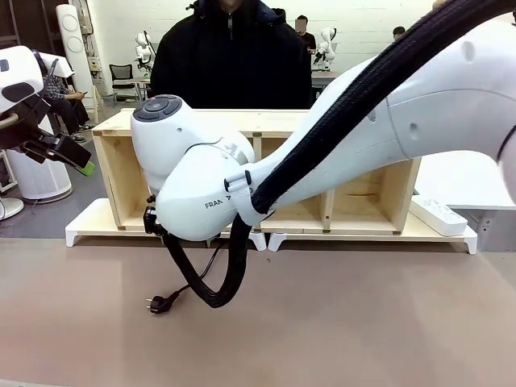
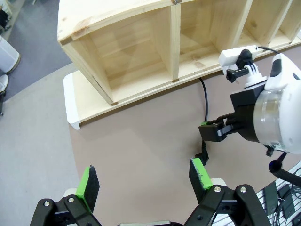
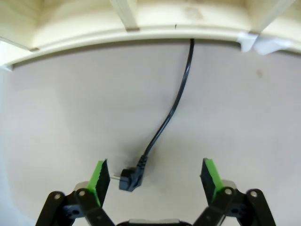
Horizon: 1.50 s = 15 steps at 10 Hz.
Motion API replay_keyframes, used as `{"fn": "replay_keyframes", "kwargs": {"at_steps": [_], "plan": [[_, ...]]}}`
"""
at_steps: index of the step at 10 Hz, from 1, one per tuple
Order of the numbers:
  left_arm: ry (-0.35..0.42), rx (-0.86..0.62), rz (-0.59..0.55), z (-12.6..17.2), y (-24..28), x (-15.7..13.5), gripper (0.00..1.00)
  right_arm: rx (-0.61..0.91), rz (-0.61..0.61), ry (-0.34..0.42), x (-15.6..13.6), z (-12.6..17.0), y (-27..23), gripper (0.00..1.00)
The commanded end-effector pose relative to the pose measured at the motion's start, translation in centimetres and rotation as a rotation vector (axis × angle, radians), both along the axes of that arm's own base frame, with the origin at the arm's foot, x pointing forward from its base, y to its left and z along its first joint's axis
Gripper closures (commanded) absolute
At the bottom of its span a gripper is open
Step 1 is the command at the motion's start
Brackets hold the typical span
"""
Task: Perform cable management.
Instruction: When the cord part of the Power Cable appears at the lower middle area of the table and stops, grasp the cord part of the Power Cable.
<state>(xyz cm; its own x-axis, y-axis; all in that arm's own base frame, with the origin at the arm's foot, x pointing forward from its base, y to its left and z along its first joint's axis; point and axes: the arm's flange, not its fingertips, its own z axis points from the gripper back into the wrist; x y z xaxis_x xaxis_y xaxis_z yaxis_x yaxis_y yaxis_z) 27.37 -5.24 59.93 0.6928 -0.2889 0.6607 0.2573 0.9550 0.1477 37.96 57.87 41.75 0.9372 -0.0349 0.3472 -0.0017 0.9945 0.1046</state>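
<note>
The cable [image 3: 176, 101] is a thin black cord that runs from under the wooden shelf across the brown table to a small black plug [image 3: 130, 178]. My right gripper [image 3: 155, 181] hangs open just above the plug, which lies between its green pads [image 3: 100, 181], closer to the left one, untouched. The front view shows the plug [image 1: 161, 303] on the table below my right arm's wrist. My left gripper [image 2: 143, 181] is open and empty, raised off the table's left side [image 1: 64, 153], and looks down at the cable [image 2: 205, 99] and the right gripper [image 2: 211, 132].
A wooden shelf unit [image 1: 355, 201] with open compartments stands along the far side on white feet. A white power strip [image 1: 438, 214] lies at its right end. A person in a black coat [image 1: 232, 56] stands behind it. My right arm's thick ribbed hose [image 1: 218, 282] loops low over the table.
</note>
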Motion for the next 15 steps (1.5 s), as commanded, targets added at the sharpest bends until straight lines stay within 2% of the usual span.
{"fn": "replay_keyframes", "kwargs": {"at_steps": [1, 7, 9, 15], "plan": [[-0.004, 0.006, 0.002, 0.0, 0.1, 0.1, 0.0, 0.044, -0.053, 0.061, 1.2, -1.5, 0.1, 0.0], [-0.004, 0.006, 0.002, 0.0, 0.1, 0.1, 0.0, 0.087, -0.087, 0.283, 2.0, -6.7, 1.8, 0.0], [-0.004, 0.006, 0.002, 0.0, 0.1, 0.1, 0.0, 0.093, -0.094, 0.32, 2.5, -8.1, 1.9, 0.0], [-0.004, 0.006, 0.002, 0.0, 0.1, 0.1, 0.0, 0.033, -0.113, 0.336, 3.5, -10.2, 1.6, 0.0]]}}
